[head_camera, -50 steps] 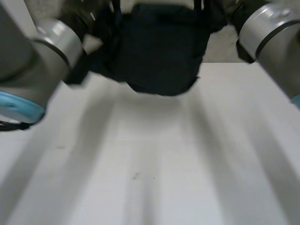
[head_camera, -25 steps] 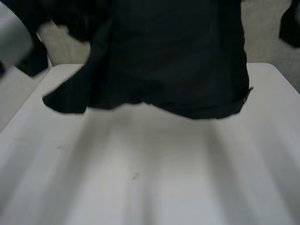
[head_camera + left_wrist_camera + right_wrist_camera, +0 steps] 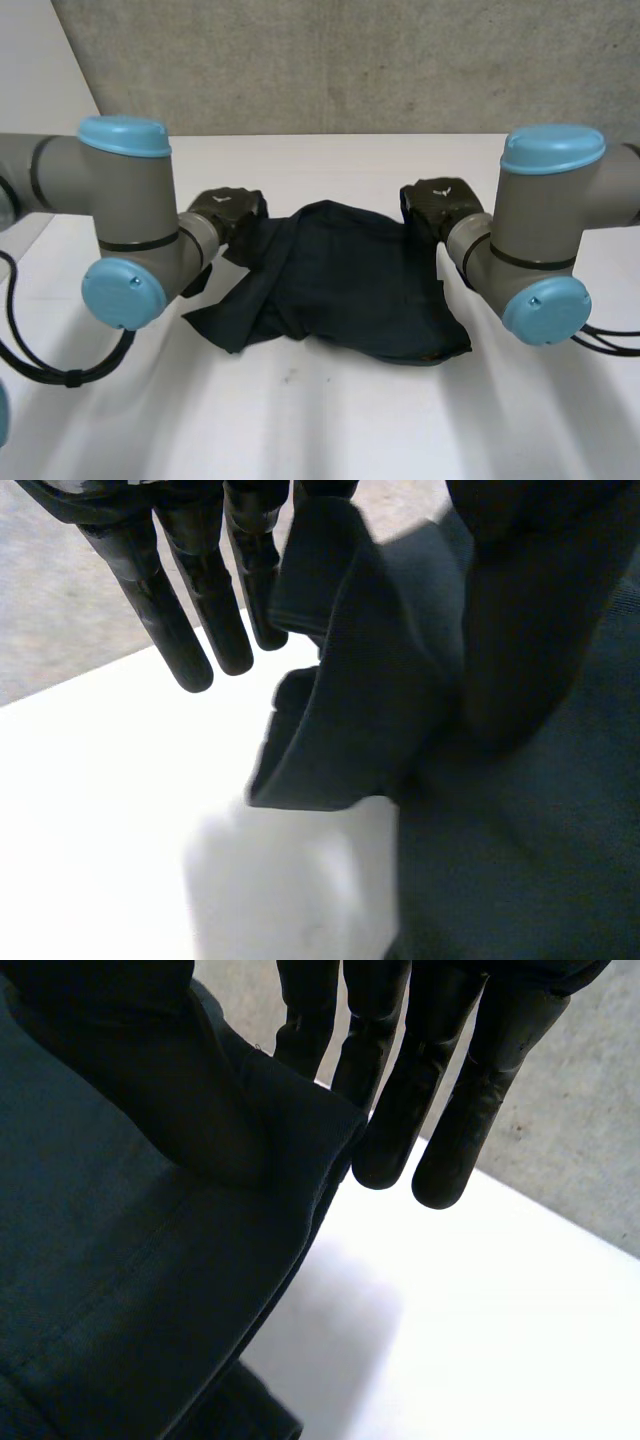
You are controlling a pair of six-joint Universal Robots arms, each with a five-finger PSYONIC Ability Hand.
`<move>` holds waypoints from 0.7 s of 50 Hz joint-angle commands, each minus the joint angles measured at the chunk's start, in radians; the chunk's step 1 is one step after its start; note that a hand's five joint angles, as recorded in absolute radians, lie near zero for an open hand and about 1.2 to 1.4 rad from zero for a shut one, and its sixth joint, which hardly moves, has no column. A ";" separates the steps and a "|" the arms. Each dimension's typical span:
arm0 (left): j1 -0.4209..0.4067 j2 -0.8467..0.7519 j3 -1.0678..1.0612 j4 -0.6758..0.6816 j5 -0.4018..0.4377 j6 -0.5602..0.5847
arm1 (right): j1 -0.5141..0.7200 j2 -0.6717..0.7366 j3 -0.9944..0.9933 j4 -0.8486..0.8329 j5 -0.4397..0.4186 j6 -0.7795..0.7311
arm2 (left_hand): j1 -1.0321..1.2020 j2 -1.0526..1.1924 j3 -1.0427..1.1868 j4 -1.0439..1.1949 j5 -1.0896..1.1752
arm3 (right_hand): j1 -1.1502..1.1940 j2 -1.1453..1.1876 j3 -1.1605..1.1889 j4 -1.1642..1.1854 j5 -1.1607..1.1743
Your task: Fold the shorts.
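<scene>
The dark navy shorts (image 3: 340,280) lie rumpled on the white table (image 3: 330,430), between my two hands. My left hand (image 3: 228,210) is at the cloth's left far corner. In the left wrist view its fingers (image 3: 190,610) are straight and stand apart from the raised cloth edge (image 3: 340,680), which leans against the thumb. My right hand (image 3: 440,205) is at the right far corner. There its straight fingers (image 3: 440,1080) and thumb pinch the hem of the shorts (image 3: 120,1260). The near edge of the shorts droops toward me in uneven folds.
A grey concrete wall (image 3: 350,60) rises behind the table's far edge. Both forearms reach in from the sides over the table. Bare white tabletop stretches in front of the shorts and behind them.
The shorts hung lifted in front of the camera and have come down onto the table. Both arms have lowered. The left hand's fingers have straightened away from the cloth.
</scene>
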 commanded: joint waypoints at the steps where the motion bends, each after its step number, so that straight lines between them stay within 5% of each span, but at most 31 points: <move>1: 0.001 0.246 -0.212 0.020 -0.127 -0.014 | -0.002 -0.035 0.061 -0.037 -0.002 0.003 | 0.021 0.018 0.010 0.027 0.026 | 0.426 0.223 0.211 0.208 0.259; 15: -0.031 0.473 -0.582 0.104 -0.131 -0.206 | 0.001 -0.127 0.164 -0.100 -0.004 0.001 | 0.024 0.021 0.013 0.030 0.029 | 0.426 0.223 0.211 0.208 0.259; 35: -0.085 0.196 -0.529 0.218 -0.222 -0.224 | 0.024 -0.132 0.192 -0.107 -0.002 0.001 | 0.140 0.137 0.130 0.147 0.146 | 0.426 0.223 0.211 0.208 0.259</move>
